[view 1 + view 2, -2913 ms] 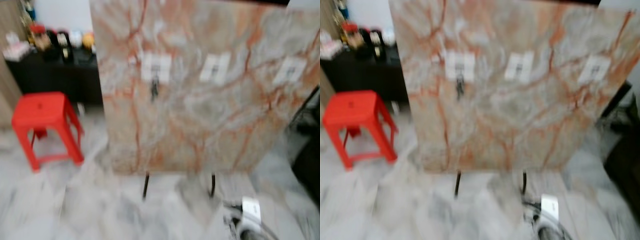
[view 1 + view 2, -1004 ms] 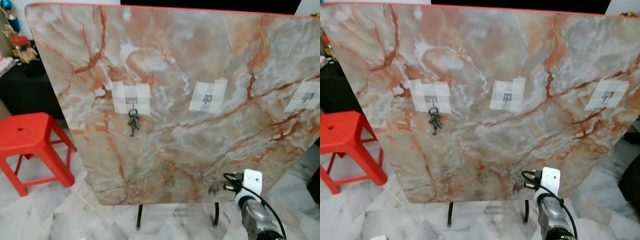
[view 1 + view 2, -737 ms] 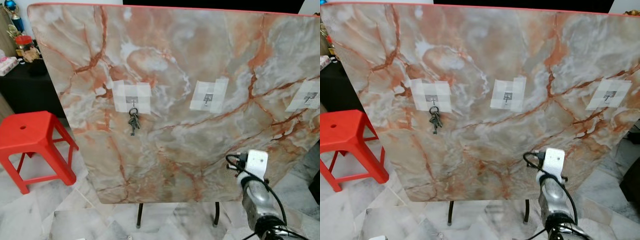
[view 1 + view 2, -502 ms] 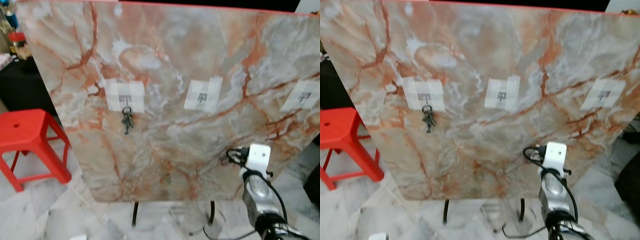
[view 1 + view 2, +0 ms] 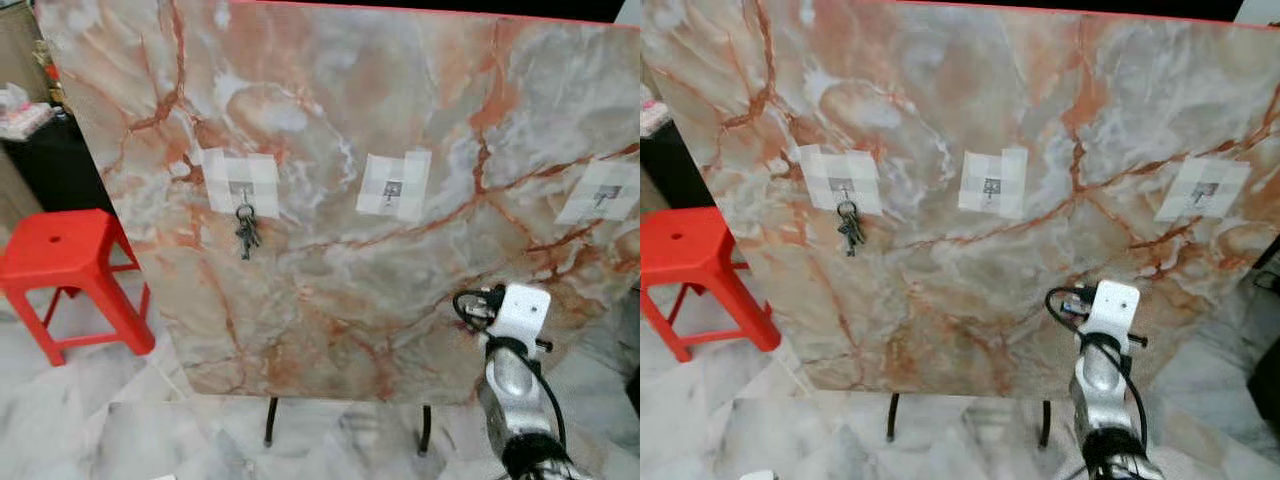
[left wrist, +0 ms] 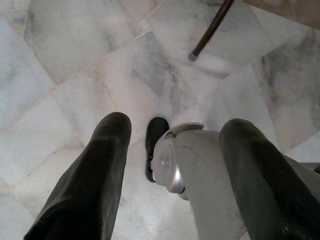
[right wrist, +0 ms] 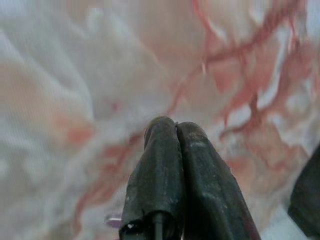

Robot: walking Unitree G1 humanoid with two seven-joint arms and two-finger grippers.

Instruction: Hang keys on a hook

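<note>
A bunch of dark keys (image 5: 245, 232) hangs from the left hook (image 5: 240, 189) on an upright marble-patterned board (image 5: 330, 290). The middle hook (image 5: 394, 188) and the right hook (image 5: 605, 196), each on a pale taped patch, are bare. My right arm (image 5: 515, 375) is raised in front of the board's lower right part, its white wrist camera (image 5: 522, 308) close to the surface. In the right wrist view the right gripper (image 7: 176, 127) is shut, fingers pressed together, close to the marble. The left gripper (image 6: 178, 125) hangs open over the floor.
A red plastic stool (image 5: 60, 250) stands left of the board, with a black cabinet (image 5: 60, 150) behind it. The board rests on thin dark legs (image 5: 270, 420) on a pale marble floor (image 5: 110, 430). My own leg (image 6: 200, 175) shows between the left fingers.
The blur has cleared and the camera has come closer and shifted slightly. My right arm has risen in front of the board's lower right. The keys hang on the left hook throughout.
</note>
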